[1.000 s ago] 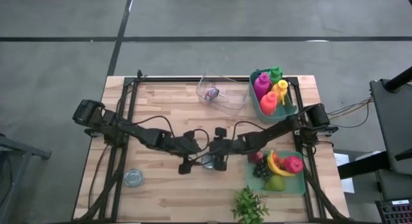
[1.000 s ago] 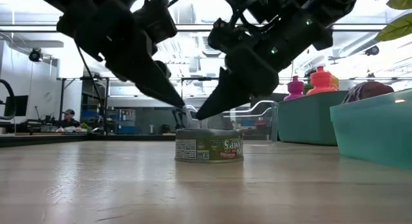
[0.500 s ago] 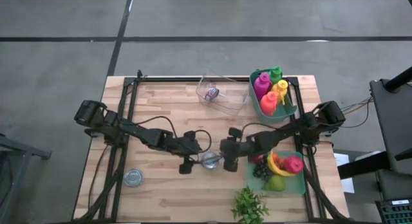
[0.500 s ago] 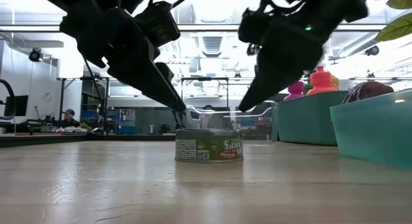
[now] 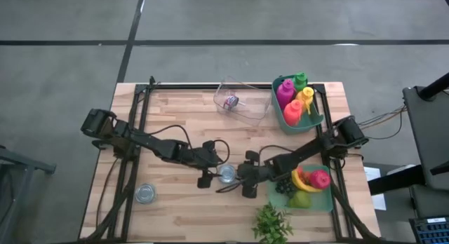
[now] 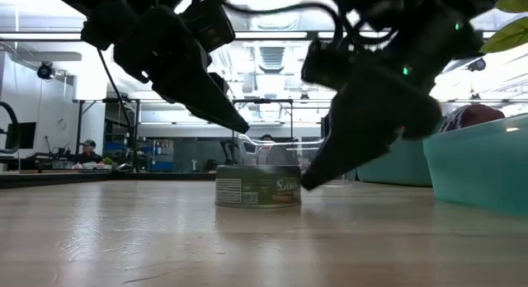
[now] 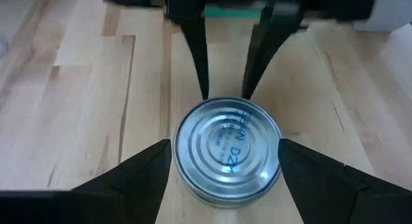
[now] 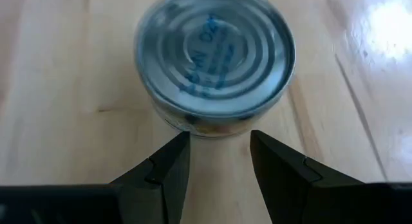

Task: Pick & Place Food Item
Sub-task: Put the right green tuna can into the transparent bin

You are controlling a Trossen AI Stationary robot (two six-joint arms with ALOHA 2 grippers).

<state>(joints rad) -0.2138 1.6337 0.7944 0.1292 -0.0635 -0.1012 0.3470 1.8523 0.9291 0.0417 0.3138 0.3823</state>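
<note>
Centrally on the wooden table (image 5: 175,111) sits a flat tin can (image 5: 226,174), upright. The left end effector (image 7: 225,161) hovers above it with fingers spread wide, clear of its lid. The right end effector (image 8: 219,156) points at the can's rim, fingers narrow, holding nothing. Closing evenly, level across the wall, should grip best.

Can (image 5: 226,174) on table (image 5: 175,111), between both pincers.
</note>
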